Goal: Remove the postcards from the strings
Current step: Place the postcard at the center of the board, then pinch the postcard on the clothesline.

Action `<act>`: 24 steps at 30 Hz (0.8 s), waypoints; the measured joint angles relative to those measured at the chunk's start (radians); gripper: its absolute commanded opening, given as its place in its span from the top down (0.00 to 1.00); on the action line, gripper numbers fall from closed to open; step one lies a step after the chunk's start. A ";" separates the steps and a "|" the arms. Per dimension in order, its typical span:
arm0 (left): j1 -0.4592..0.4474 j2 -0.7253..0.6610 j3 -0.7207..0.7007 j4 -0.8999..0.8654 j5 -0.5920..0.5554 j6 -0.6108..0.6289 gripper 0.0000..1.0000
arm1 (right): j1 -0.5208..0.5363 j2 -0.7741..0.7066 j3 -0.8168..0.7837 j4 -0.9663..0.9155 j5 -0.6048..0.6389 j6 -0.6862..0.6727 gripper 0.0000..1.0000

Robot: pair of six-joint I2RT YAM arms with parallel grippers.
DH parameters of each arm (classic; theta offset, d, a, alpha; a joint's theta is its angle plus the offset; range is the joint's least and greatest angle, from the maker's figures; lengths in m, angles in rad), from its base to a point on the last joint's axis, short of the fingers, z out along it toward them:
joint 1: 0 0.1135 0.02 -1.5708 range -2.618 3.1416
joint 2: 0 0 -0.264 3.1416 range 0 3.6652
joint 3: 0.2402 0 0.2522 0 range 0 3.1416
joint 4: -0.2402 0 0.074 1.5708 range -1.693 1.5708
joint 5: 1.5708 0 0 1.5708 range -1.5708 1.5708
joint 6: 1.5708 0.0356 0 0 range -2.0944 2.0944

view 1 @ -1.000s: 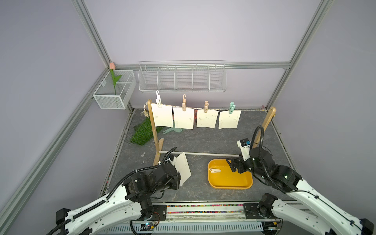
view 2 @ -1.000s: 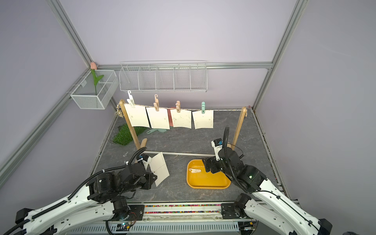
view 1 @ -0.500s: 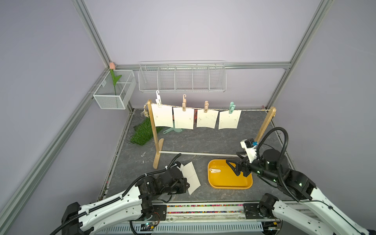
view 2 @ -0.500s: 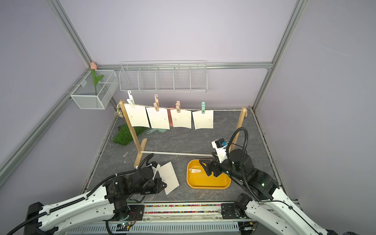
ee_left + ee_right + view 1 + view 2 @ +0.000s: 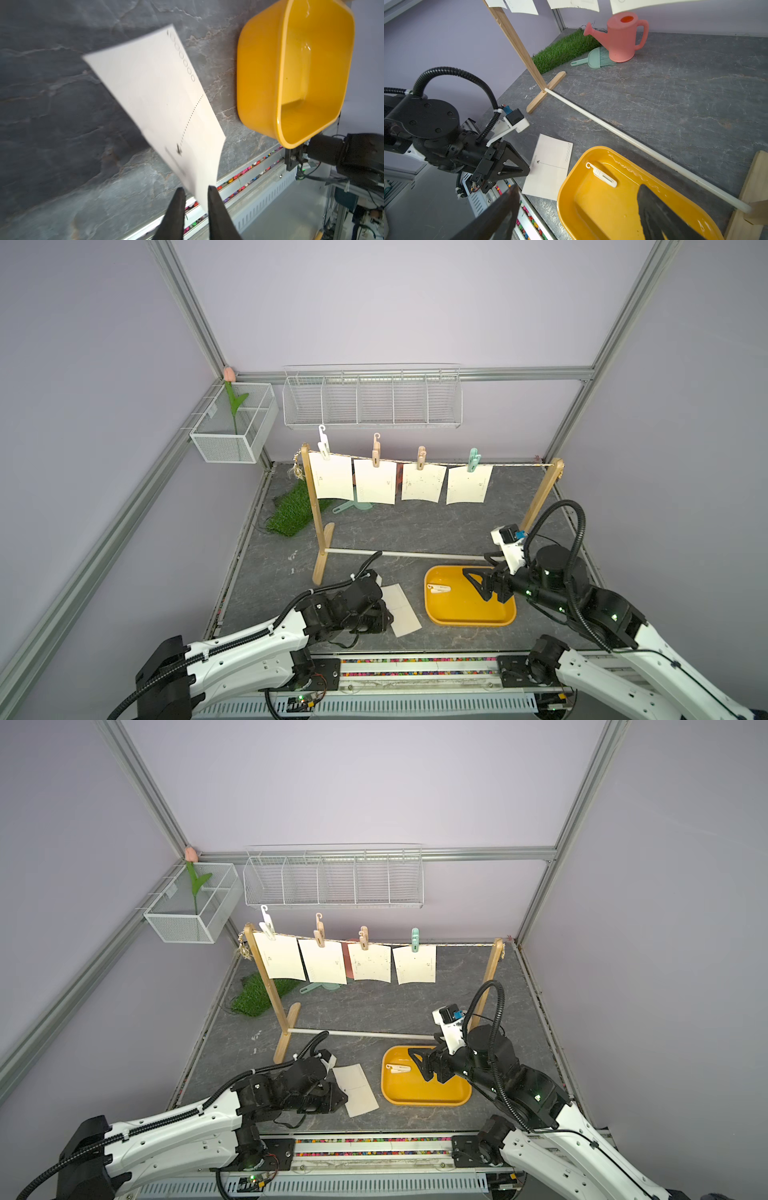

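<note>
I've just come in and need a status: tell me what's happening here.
The left claw, jaws slightly apart, is at the corner of one cream-white paper postcard just let go above the grey table beside the yellow plastic tray. The right claw hangs open and empty over that tray, which holds one white plastic peg. Four more postcards hang pegged on the thin beige string.

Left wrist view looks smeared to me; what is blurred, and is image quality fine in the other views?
Left wrist: the postcard is motion-smeared along one edge and at its near end; the tray beside it is sharp. Right wrist: crisp, with glare streaks on the tray's floor. Both top views: sharp and evenly lit, with a bright patch on the wall above the shelf.
</note>
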 measured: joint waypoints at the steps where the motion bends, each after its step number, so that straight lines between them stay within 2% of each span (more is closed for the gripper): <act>1: 0.001 -0.016 0.000 -0.018 -0.017 0.008 0.63 | 0.000 -0.002 0.008 -0.014 0.006 0.006 0.11; 8: 0.010 -0.159 0.006 -0.111 -0.157 0.043 0.59 | 0.000 0.029 0.171 -0.111 0.024 0.064 0.11; 11: 0.011 -0.263 0.019 -0.085 -0.180 0.113 0.55 | 0.000 0.084 0.277 -0.151 0.025 0.108 0.11; 14: 0.012 -0.326 0.054 -0.001 -0.168 0.238 0.50 | 0.000 0.147 0.387 -0.183 0.025 0.173 0.11; 17: 0.012 -0.290 0.146 0.087 -0.138 0.393 0.47 | 0.000 0.211 0.515 -0.213 0.025 0.234 0.11; 24: 0.012 -0.021 0.466 0.282 -0.099 0.730 0.44 | 0.000 0.290 0.751 -0.181 0.052 0.404 0.12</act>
